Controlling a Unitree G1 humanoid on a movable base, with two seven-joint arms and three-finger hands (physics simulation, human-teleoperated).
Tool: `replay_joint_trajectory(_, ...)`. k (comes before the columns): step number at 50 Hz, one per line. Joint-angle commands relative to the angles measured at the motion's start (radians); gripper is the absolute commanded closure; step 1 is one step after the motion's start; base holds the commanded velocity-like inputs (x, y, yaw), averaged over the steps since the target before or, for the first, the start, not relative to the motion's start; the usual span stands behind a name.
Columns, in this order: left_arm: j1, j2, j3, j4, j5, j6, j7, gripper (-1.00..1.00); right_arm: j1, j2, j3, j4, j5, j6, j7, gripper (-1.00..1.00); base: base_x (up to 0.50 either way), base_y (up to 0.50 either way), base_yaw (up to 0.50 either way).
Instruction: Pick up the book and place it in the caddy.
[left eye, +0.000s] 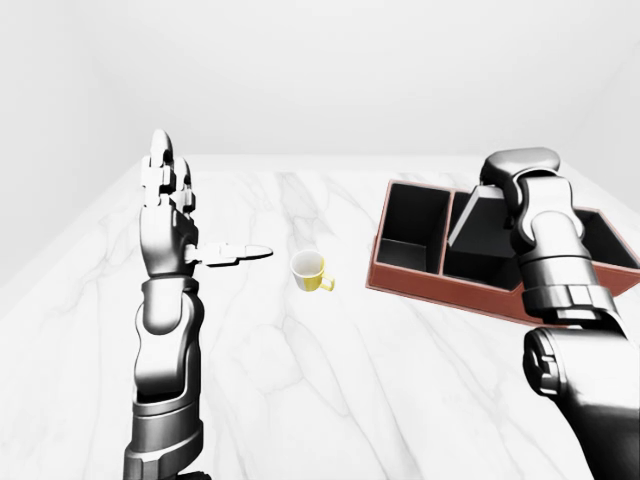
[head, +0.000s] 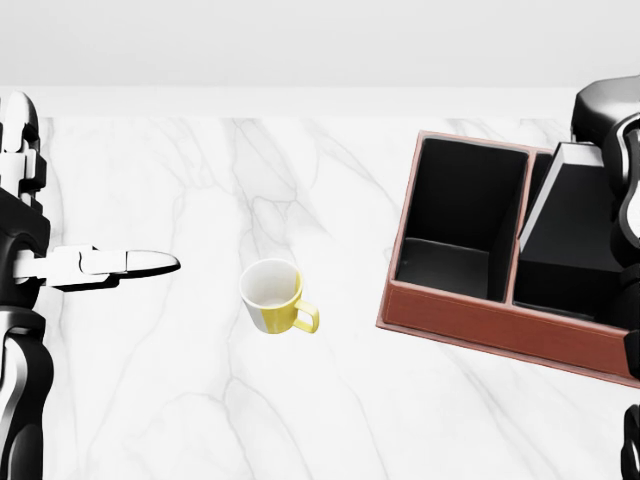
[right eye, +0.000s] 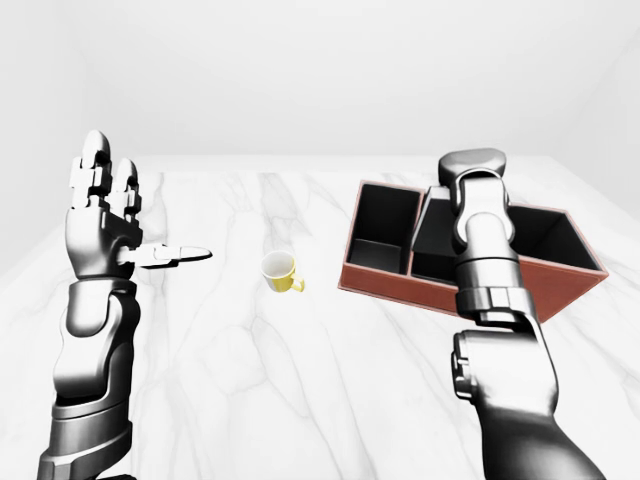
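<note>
The black book (head: 572, 225) with its white page edge stands tilted in the middle compartment of the red-brown caddy (head: 480, 322), at the right of the head view. My right hand (left eye: 515, 168) sits on the book's top edge, closed on it; its fingers are mostly hidden behind the wrist. The caddy's other compartments are dark and hold nothing I can see. My left hand (left eye: 185, 215) is raised at the left, far from the caddy, open with fingers up and thumb pointing right.
A yellow mug (head: 272, 297) with a white inside stands upright on the white marble table (head: 200, 400), between my left hand and the caddy. The table's far edge runs along the top of the head view.
</note>
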Motion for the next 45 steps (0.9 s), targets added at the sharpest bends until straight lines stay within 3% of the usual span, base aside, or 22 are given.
replay_joint_trajectory(1, -0.001, 0.001, 0.001, 0.002, 0.0, 0.0, 0.002, -1.0, -0.022, -0.002, 0.014, 0.055, -0.008, 0.0, -0.075, 1.0, 0.0, 0.0, 0.0)
replay_joint_trajectory(29, -0.005, 0.006, 0.005, 0.014, -0.004, 0.0, 0.001, -1.0, -0.042, -0.023, 0.03, 0.161, -0.036, 0.0, -0.17, 1.0, 0.0, 0.0, 0.0)
replay_joint_trajectory(45, -0.007, 0.007, 0.006, 0.021, -0.002, 0.0, 0.006, -1.0, -0.081, -0.023, 0.045, 0.298, 0.029, 0.0, -0.287, 1.0, 0.0, 0.0, 0.0)
